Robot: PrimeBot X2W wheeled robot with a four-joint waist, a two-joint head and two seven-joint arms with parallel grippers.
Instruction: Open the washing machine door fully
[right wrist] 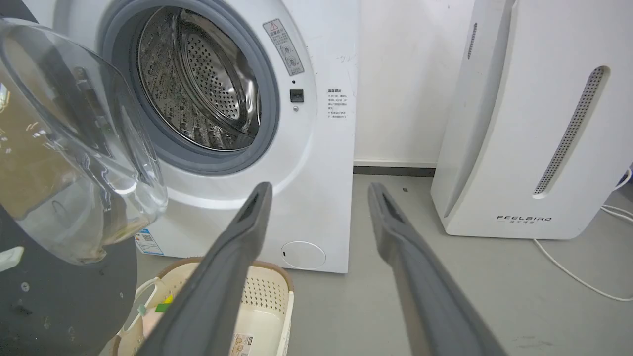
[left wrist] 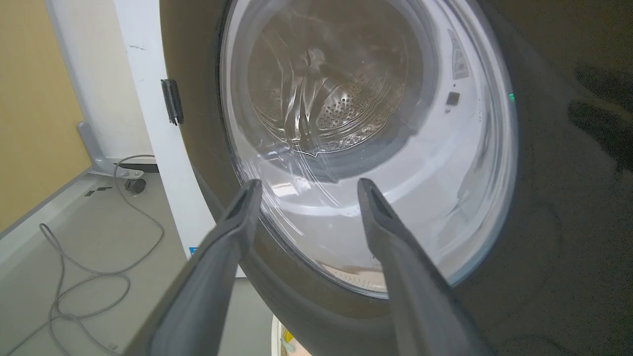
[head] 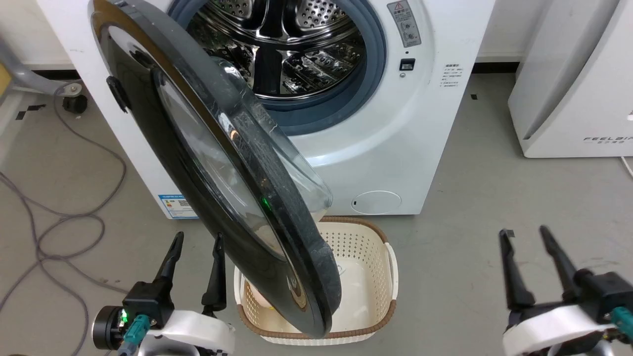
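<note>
Scanning from my left, I see the left gripper (head: 199, 237), jaws apart and empty, just beside the door (head: 212, 168), which hangs half-swung off the washer (head: 395, 138) over a basket (head: 381, 236). I judge the door heavy, stiff and glossy-slick, its glass bulge fragile, so I'd push or hook the matte free rim, not the window. The right gripper (head: 523, 231) hangs well apart, jaws spread too.

Head view: from high up, looking steeply down on the washing machine (head: 395, 148) front and the floor (head: 470, 198). Left wrist view: very near the door (left wrist: 544, 247), facing its glass (left wrist: 445, 173), perhaps tilted. Right wrist view: farther back, facing the open drum (right wrist: 198, 84). Shared by all: drum, door.
</note>
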